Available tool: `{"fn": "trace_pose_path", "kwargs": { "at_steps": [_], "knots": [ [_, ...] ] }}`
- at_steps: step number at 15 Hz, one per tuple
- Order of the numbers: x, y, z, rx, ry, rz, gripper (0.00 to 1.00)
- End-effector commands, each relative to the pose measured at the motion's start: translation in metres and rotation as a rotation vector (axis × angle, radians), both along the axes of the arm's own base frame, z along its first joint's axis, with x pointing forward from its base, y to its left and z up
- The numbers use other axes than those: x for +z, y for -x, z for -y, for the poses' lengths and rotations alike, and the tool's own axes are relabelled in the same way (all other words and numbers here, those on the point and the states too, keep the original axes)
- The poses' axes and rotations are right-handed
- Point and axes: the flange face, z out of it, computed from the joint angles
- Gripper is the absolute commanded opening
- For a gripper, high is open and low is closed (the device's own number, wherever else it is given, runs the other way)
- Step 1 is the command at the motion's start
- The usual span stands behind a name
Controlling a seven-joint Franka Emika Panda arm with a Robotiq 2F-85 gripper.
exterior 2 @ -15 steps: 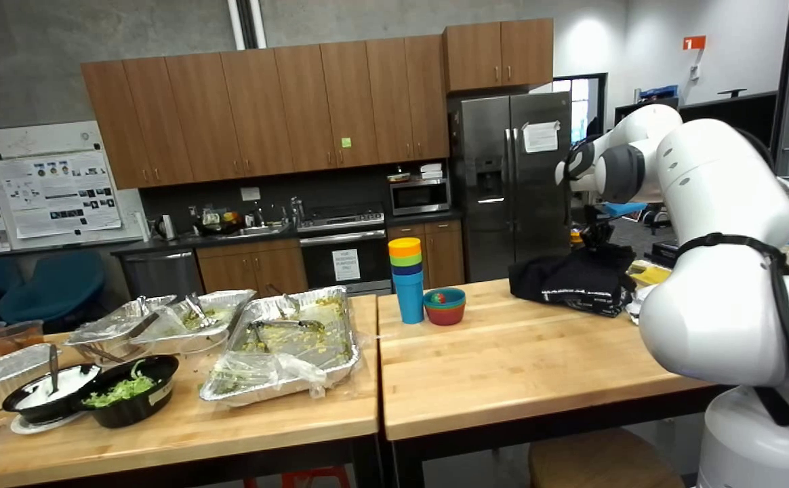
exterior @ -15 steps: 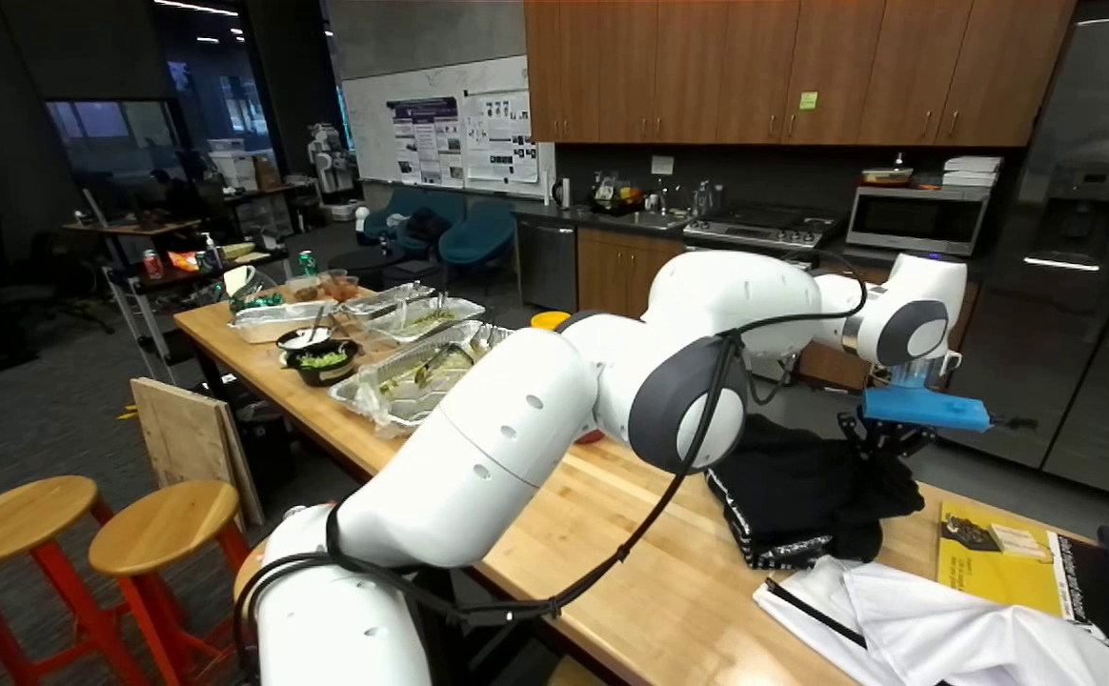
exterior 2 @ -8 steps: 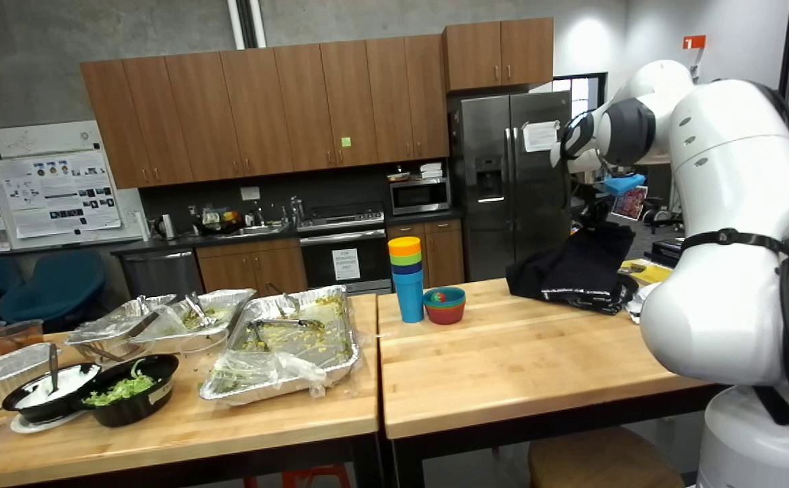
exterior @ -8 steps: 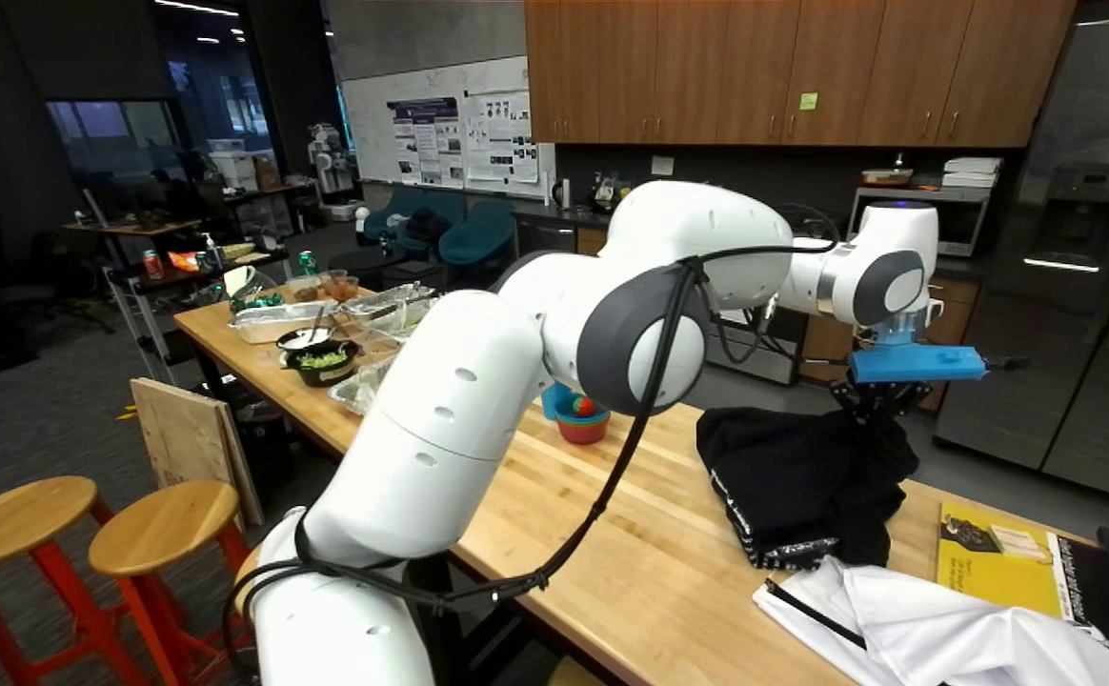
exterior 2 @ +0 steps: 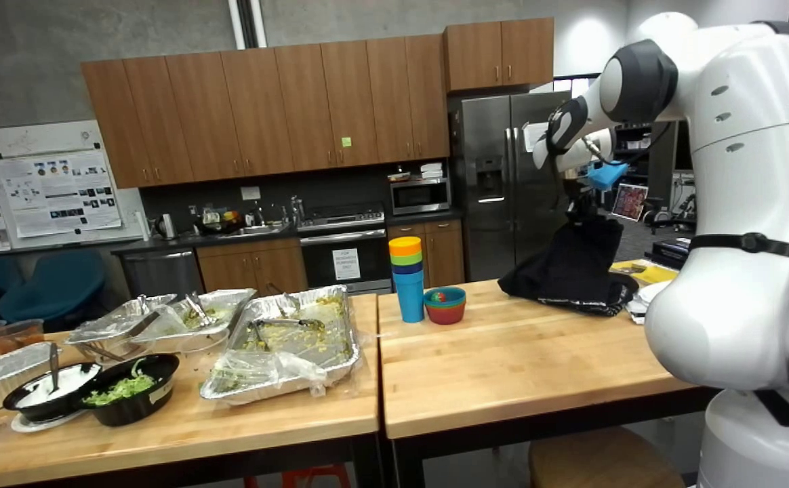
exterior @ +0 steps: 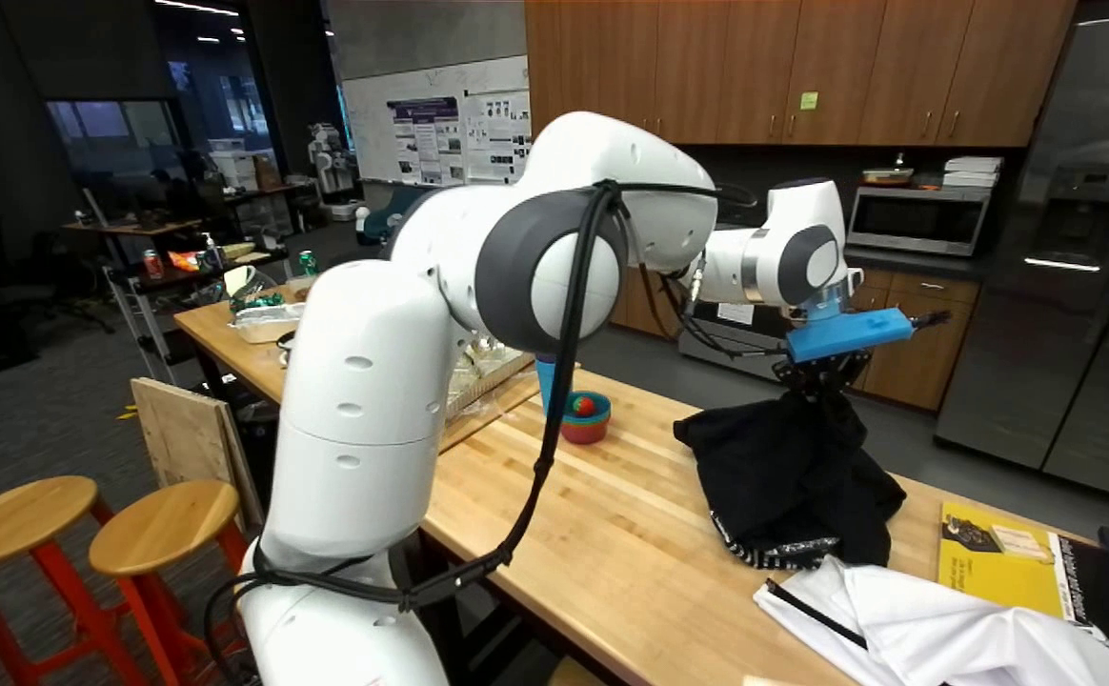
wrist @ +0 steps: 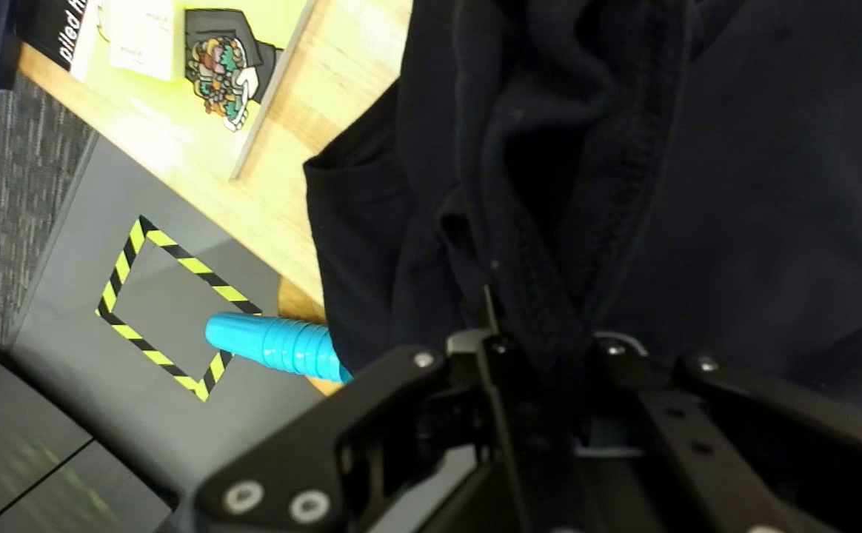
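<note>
tool (exterior: 820, 377) is nearly closed and pinches a fold of black garment (exterior: 793, 467) | black garment hangs straight below the tool, its lower part on the table (exterior: 631, 534) | white cloth (exterior: 983, 619) and yellow-and-black book (exterior: 1002, 560) lie lower than the tool | stacked bowls (exterior: 587, 432) sit well apart from it

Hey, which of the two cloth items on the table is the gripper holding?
The black garment: the gripper pinches it and holds part of it up in a peak. The white cloth lies on the table, ungripped.
</note>
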Motion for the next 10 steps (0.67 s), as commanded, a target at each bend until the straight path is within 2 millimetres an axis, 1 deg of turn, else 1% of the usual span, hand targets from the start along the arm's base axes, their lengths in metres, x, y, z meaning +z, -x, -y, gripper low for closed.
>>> {"fn": "trace_pose_path", "kwargs": {
  "at_steps": [1,4,7,10],
  "knots": [
    [0.001,0.020,-0.031,-0.096,0.036,0.106,0.03],
    [-0.002,0.006,-0.029,-0.261,0.029,0.187,0.03],
    [-0.006,-0.012,-0.013,-0.424,0.036,0.238,0.03],
    [-0.010,-0.032,0.009,-0.580,0.058,0.289,0.03]
  ]
}}
